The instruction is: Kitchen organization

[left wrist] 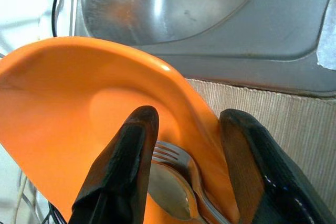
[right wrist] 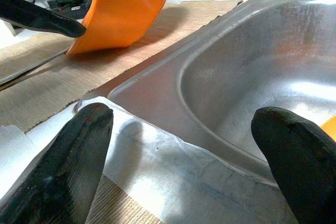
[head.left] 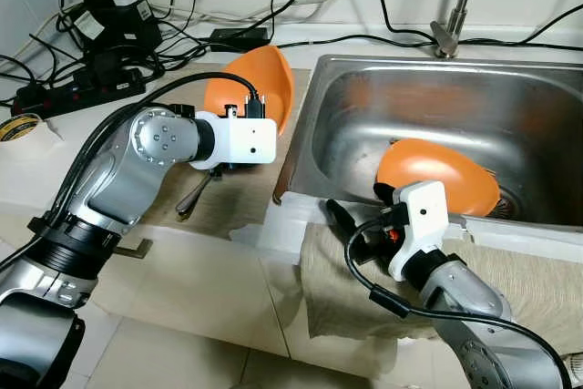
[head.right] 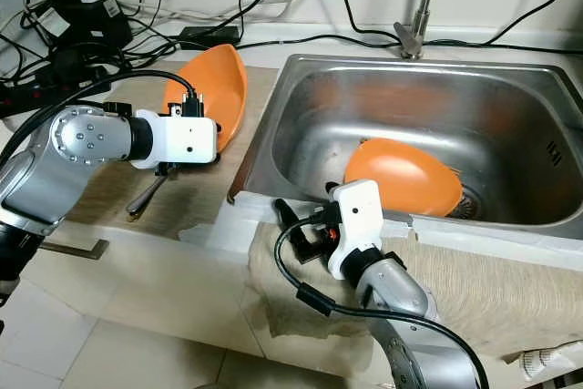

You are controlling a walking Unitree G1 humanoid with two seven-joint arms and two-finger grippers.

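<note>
The left tool [left wrist: 184, 182] was clamped on the rim of a tilted orange plastic plate [head.left: 255, 88], one black finger [left wrist: 123, 171] inside the dish and the other behind its wall, holding it propped on edge over the woven beige mat [head.left: 239, 202] on the desk [head.left: 27, 175], just beside the stainless steel sink [head.left: 314, 116]. Metal cutlery, a fork and spoon [left wrist: 173, 182], lay against the plate between the fingers, and a handle [head.left: 193, 196] stuck out below onto the mat. The right tool [right wrist: 184, 145] stood spread wide and empty at the sink's near rim, over the white paper lining [right wrist: 173, 177].

As a judgement, the tidying was partway: one plate was in hand, not yet set down anywhere, and a second orange plate [head.left: 437, 175] lay in the basin near the drain, untouched.

Behind the plate, a black power strip [head.left: 77, 93] and tangled black cables [head.left: 173, 29] crowded the back of the desk, and the chrome tap base [head.left: 446, 38] stood behind the sink. The loose cutlery could slide out of the tilted plate.
</note>
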